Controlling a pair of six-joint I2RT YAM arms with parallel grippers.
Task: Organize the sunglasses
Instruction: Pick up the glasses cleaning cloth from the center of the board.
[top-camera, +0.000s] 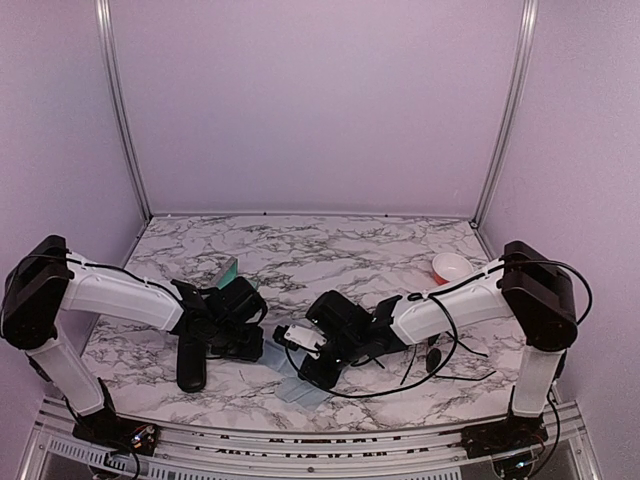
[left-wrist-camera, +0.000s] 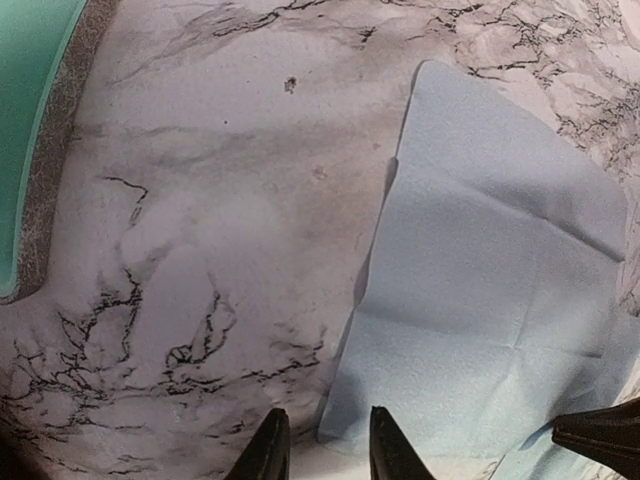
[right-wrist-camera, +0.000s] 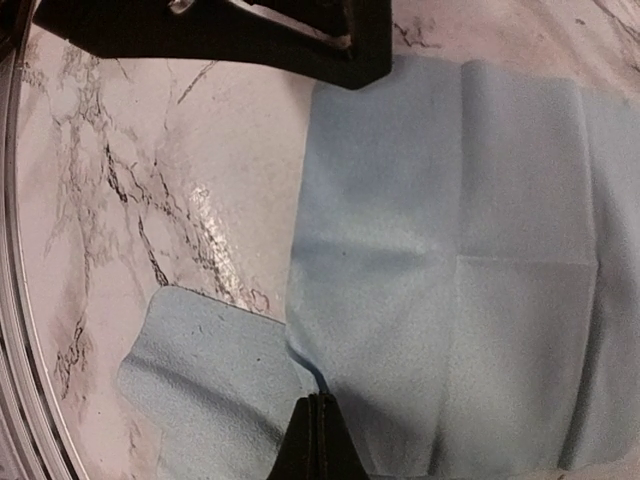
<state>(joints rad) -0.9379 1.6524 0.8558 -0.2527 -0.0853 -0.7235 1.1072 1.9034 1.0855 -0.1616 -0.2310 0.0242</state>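
When the top view is taken first, the sunglasses (top-camera: 432, 358) are found on the marble table (top-camera: 330, 250), just beside the forearm of the right arm, as a thin black wire shape with one dark oval lens. Only one pair can be made out, and its long axis cannot be read safely, because the arm's cables are mixed with it. Both claws are turned to the middle of the table, over the blue cloth (top-camera: 300, 388). The sunglasses are thus placed to the right of the right gripper (top-camera: 290, 342), behind its fingers, and well apart from the left gripper (top-camera: 258, 345). The right arm is judged to be the nearer one, and a turn back toward its own side would be needed.

In the left wrist view, the left fingers (left-wrist-camera: 270, 452) are seen a little apart, with the cloth's edge under the gap; whether it is pinched cannot be told. No sunglasses are shown.

In the right wrist view, the right fingertips (right-wrist-camera: 320, 440) are pressed together on the cloth; whether a fold is caught cannot be told. No sunglasses are shown here either.
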